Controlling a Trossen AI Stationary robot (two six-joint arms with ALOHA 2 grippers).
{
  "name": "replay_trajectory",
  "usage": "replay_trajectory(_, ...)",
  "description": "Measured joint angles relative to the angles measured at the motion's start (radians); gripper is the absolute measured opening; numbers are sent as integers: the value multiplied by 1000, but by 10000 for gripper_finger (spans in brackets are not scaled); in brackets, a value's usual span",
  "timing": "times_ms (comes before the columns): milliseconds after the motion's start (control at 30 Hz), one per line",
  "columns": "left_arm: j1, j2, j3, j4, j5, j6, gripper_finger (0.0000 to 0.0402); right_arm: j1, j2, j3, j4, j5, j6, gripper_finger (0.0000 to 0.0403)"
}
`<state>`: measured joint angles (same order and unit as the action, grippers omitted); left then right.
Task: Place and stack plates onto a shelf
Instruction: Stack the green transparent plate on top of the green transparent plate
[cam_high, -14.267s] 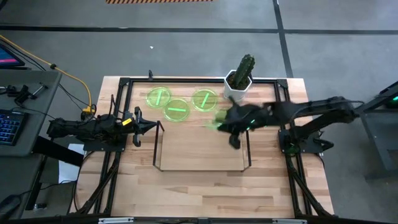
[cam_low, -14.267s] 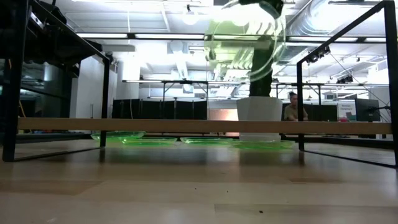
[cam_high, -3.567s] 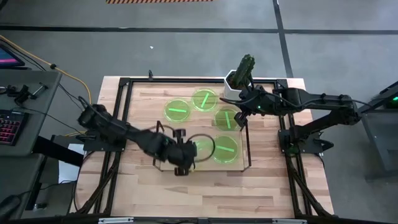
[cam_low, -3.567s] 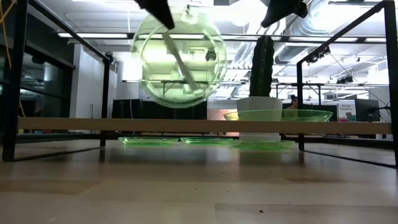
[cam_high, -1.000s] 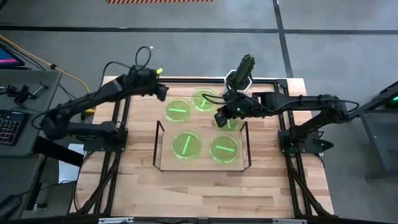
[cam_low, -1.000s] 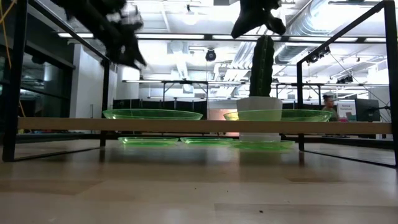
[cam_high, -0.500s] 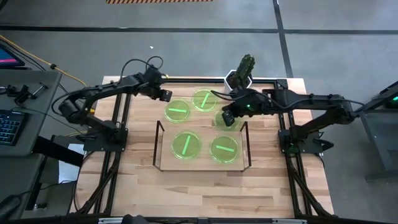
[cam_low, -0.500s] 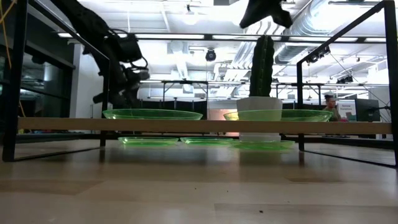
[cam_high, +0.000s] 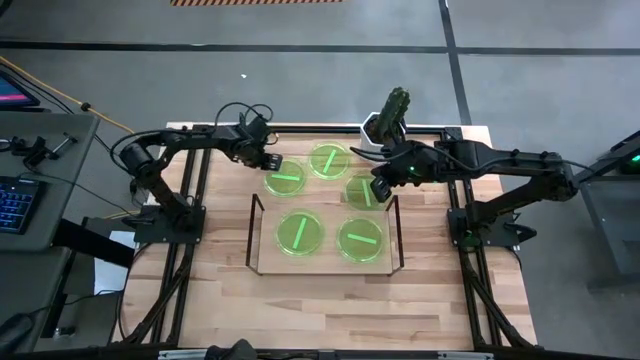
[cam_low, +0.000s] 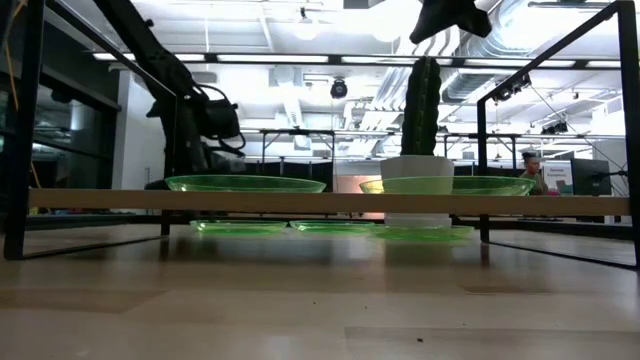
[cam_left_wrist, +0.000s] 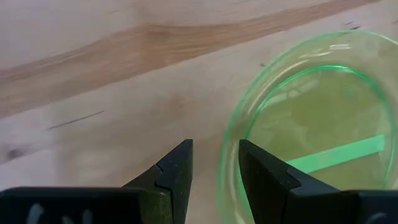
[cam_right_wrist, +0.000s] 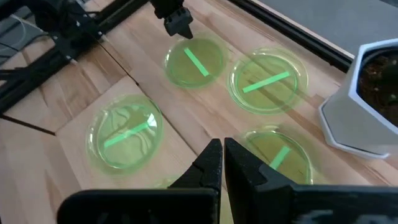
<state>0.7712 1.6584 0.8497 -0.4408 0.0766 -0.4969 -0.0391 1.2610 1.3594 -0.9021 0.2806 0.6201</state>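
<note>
Two plates are seen on the shelf: one at its left and one at its right. Three more lie on the counter beyond the shelf's far edge: a left plate, a middle plate and a right plate, the last just beside the shelf's far right corner. A white potted cactus stands at the far edge.

The left gripper is held low at the far-left rim of the left plate, its jaws apart with the rim lined up near the gap between them in the left wrist view. The right gripper is poised over the right plate with its jaws pressed together and nothing between them.

The plates are judged to be light, thin and stiff, probably of smooth plastic and therefore slippery. A hold is best taken at the raised rim, one jaw inside and one outside; a pinch that is too shallow could let the plate tip or slide free.
</note>
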Motion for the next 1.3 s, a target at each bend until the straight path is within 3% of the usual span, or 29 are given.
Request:
replay_trajectory(333, -37, 27, 3, 21, 22, 20, 111, 0, 0, 0, -9, 0, -43, 0)
replay_trajectory(433, -47, 28, 3, 20, 8, 28, 81, 0, 0, 0, -9, 0, -45, 0)
replay_trajectory(567, -53, 7, 0, 13, 26, 44, 12, 0, 0, 0, -12, 0, -53, 0)
replay_trajectory(767, -29, -124, 0, 21, 20, 89, 2, 0, 0, 0, -14, 0, -53, 0)
replay_trajectory(967, 1, -357, 0, 26, 25, 71, 1, 0, 0, 0, -14, 0, -53, 0)
replay_trajectory(1133, -124, -490, 1, -4, 60, -2, 0, 0, 0, 0, -14, 12, -60, 0)
replay_trajectory(1300, -346, -507, 5, 6, -51, -92, 0, 0, 0, 0, -14, 42, -64, 0)
